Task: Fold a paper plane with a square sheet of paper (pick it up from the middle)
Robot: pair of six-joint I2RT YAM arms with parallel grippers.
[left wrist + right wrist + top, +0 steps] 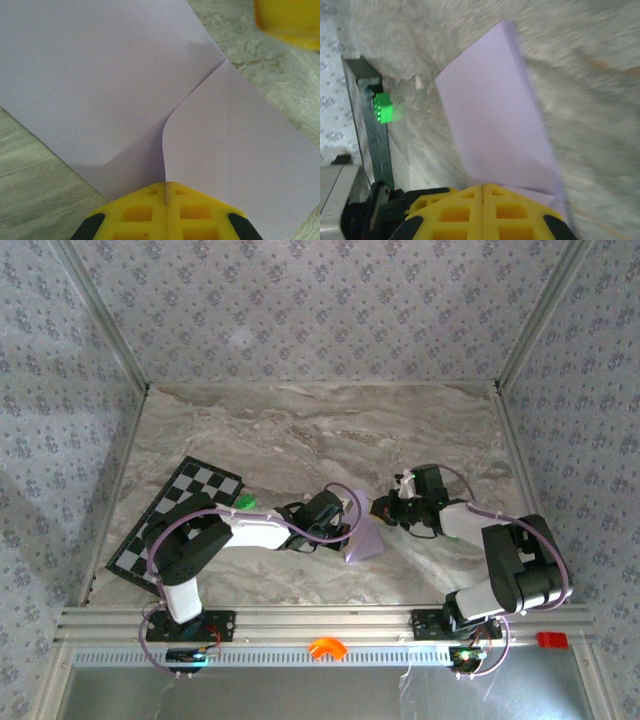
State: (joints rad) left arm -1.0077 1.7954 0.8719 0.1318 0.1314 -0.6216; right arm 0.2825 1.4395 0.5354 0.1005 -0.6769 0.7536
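The left gripper [166, 186] has its two yellow fingers pressed fully together. A raised edge of the sheet of paper [100, 85] runs straight into the seam between them, so it seems to pinch a flap of the sheet. Directly ahead of these fingers the flap curves up, and a crease line goes forward to a point where two folded edges meet. The rest of the lilac sheet lies flat ahead and to the left of the fingers.

The right gripper [483, 187] is also fully closed. The sheet begins at its fingertips and stretches away in front as a narrow creased shape. I cannot tell if paper is really between these fingers or only touches them, because this view is blurred.

In my judgement a fold is in hand: the sheet is already creased and not yet a plane, and the left gripper is holding one flap still. The next move probably needs this flap laid along the centre crease and pressed down, while the other side is kept from sliding.

Further away, to the left of the right gripper, stand a small green block [383, 107] and beside it a checkered board [175, 520]. The table [300, 430] has a grey marble pattern, and the walls [300, 310] around it carry a small flower-like print.
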